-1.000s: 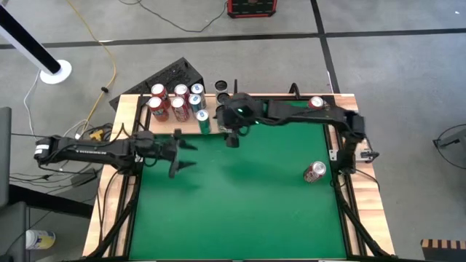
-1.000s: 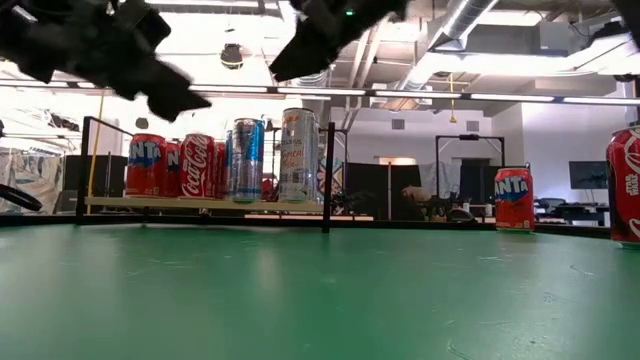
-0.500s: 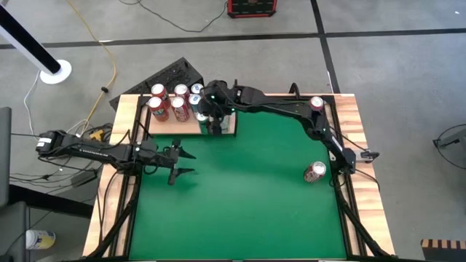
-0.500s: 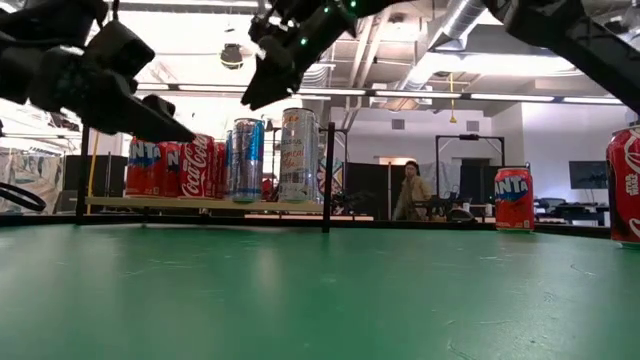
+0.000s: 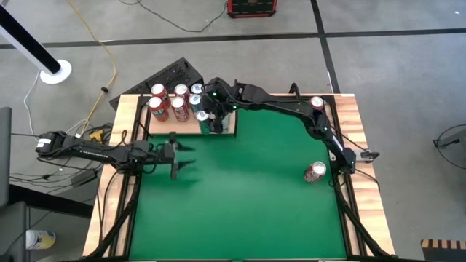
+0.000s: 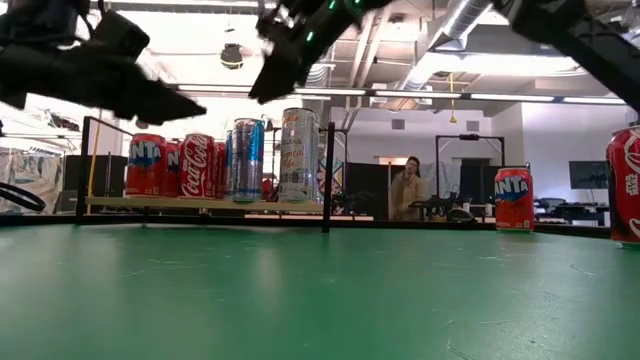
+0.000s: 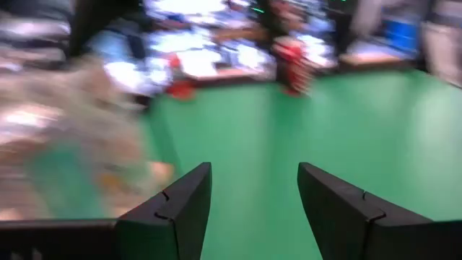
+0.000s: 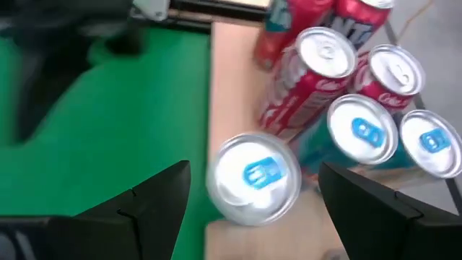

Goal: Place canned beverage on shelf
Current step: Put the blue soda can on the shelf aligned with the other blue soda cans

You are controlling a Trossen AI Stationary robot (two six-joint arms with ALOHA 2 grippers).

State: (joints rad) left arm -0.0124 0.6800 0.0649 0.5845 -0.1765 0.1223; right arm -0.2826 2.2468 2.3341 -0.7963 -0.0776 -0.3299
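The pale-wood shelf (image 5: pixel 183 129) lies at the table's far left and carries several upright cans (image 5: pixel 169 103). My right gripper (image 5: pixel 212 120) hovers over the shelf's right end. It is open, with a finger on either side of a silver-topped can with a blue tab (image 8: pixel 253 177) and a gap on both sides. That can stands on the shelf board (image 8: pixel 231 72). My left gripper (image 5: pixel 177 156) is open and empty above the green felt, near the table's left edge; the left wrist view (image 7: pixel 253 209) shows its fingers spread.
A red can (image 5: pixel 314 172) stands on the felt at the right, and another red can (image 5: pixel 315 103) stands at the far right corner. Both show in the low view, an orange-red can (image 6: pixel 514 198) and a red one (image 6: pixel 625 185). A person (image 6: pixel 406 188) stands in the room behind.
My right gripper has gone from above the felt toward the table's far left and now hangs over the shelf's right end, above the silver-topped can. My left gripper has shifted a little above the felt and turned; its wrist view is blurred.
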